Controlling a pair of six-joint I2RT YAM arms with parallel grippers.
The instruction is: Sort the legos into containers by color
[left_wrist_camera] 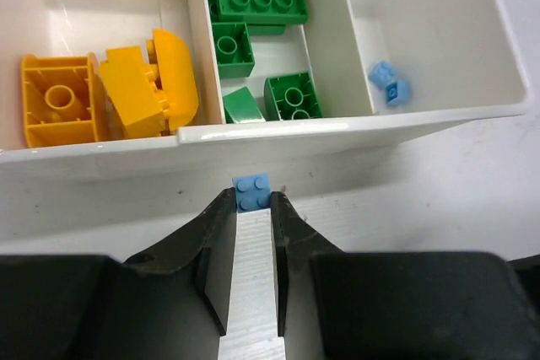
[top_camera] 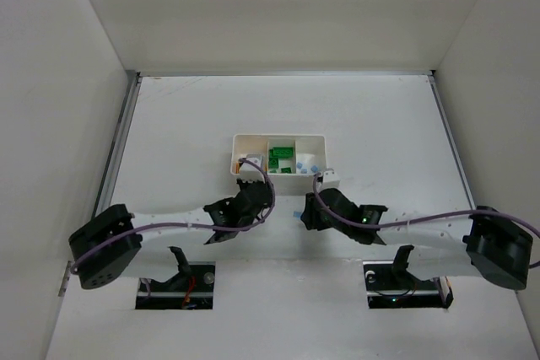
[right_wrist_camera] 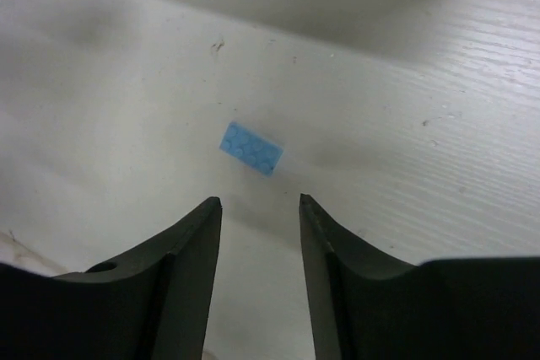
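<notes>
The white tray (top_camera: 321, 139) sits mid-table with three compartments. In the left wrist view its near wall (left_wrist_camera: 278, 134) fronts yellow-orange bricks (left_wrist_camera: 110, 94) on the left, green bricks (left_wrist_camera: 257, 2) in the middle and two light blue bricks (left_wrist_camera: 390, 83) on the right. My left gripper (left_wrist_camera: 251, 200) is shut on a small light blue brick (left_wrist_camera: 252, 191) just in front of the tray's near wall. My right gripper (right_wrist_camera: 260, 201) is open and empty above the table, with a flat light blue brick (right_wrist_camera: 251, 147) lying just beyond its fingertips.
White walls enclose the table on the left, right and back. Both arms (top_camera: 169, 221) reach in from the near edge, the left wrist at the tray's front left corner, the right wrist (top_camera: 337, 208) just below the tray's right end.
</notes>
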